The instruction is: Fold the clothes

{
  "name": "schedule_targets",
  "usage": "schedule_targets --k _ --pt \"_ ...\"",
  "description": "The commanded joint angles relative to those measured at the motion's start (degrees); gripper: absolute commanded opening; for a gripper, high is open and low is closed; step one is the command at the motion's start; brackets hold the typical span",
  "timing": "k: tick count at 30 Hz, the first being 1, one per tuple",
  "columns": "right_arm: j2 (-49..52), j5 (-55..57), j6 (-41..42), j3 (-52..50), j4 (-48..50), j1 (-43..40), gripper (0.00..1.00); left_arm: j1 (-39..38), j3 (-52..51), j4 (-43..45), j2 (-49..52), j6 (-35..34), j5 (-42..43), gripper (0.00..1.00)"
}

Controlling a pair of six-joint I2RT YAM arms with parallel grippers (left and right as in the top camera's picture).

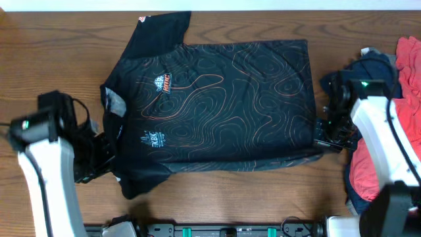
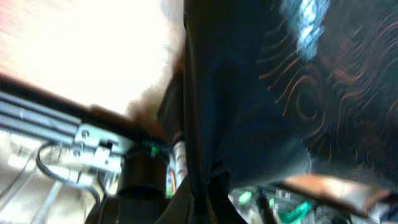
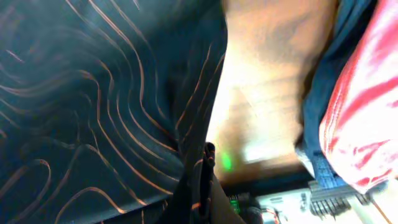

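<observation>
Black jersey [image 1: 223, 99], soft, orange contour-line print: spread flat mid-desk [image 1: 52, 46], no fold made yet. Left gripper [image 1: 99, 157] pinched on its shoulder edge. Right gripper [image 1: 323, 133] pinched on its hem corner. Crumpled navy shirt [image 1: 371, 66] and red shirt [image 1: 368, 164] heaped at the desk's right edge, both unfolded. Judged barely begun.

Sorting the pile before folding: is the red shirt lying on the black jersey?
No, the red shirt is heaped off to the right, beside the black jersey, which is spread flat.
</observation>
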Motion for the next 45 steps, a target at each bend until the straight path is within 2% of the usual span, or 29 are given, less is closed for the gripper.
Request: schedule_targets --k 1,6,12,17,20,26,31,32,33,35,36,38,43,45 --pt "-2.2 -0.1 1.4 0.2 3.3 -0.6 0.01 0.3 -0.2 3.4 -3.1 -2.1 -2.0 0.06" --pt "-1.4 -0.1 1.4 0.1 14.1 -0.5 0.01 0.3 -0.3 10.8 -1.1 -3.0 -1.4 0.06" --pt "0.6 -0.1 1.4 0.1 26.3 -0.5 0.01 0.2 -0.3 23.8 7.1 -5.5 -0.9 0.06" --pt "3.5 -0.2 1.2 0.1 33.3 -0.5 0.01 0.2 -0.3 34.1 15.0 -5.9 7.8 0.06" --pt "5.9 -0.2 1.0 0.1 37.1 -0.5 0.01 0.2 -0.3 40.0 19.6 -6.1 9.2 0.06" --pt "10.8 -0.3 0.6 0.1 43.7 -0.5 0.02 0.2 -0.3 46.9 25.9 -6.2 9.2 0.06" --pt "14.8 -3.3 0.5 0.1 49.9 -0.5 0.1 0.2 -0.3 51.3 28.9 -6.2 9.4 0.08" --pt "15.6 -4.6 0.6 0.1 51.5 -0.5 0.16 0.2 -0.3 52.3 29.1 -6.1 9.6 0.16" --pt "16.5 -6.2 0.5 0.1 53.4 -0.5 0.33 0.2 -0.3 53.4 29.1 -6.1 10.2 0.33" --pt "17.5 -7.8 0.5 0.1 55.4 -0.5 0.51 0.3 0.1 54.5 28.9 -6.1 12.2 0.69" --pt "17.5 -6.8 0.6 0.1 54.6 -0.5 0.63 0.4 0.5 53.8 28.1 -6.1 12.3 0.81" --pt "17.4 -5.5 0.6 0.1 52.7 -0.6 0.63 0.4 0.5 51.8 27.1 -5.1 11.3 0.83" --pt "17.4 -0.9 0.6 0.0 40.9 -0.6 0.63 0.3 0.1 40.9 26.7 -5.0 1.2 0.83" --pt "17.5 1.0 0.6 -0.2 37.7 -0.5 0.64 0.3 -1.2 40.1 27.0 -5.0 -1.2 0.83"
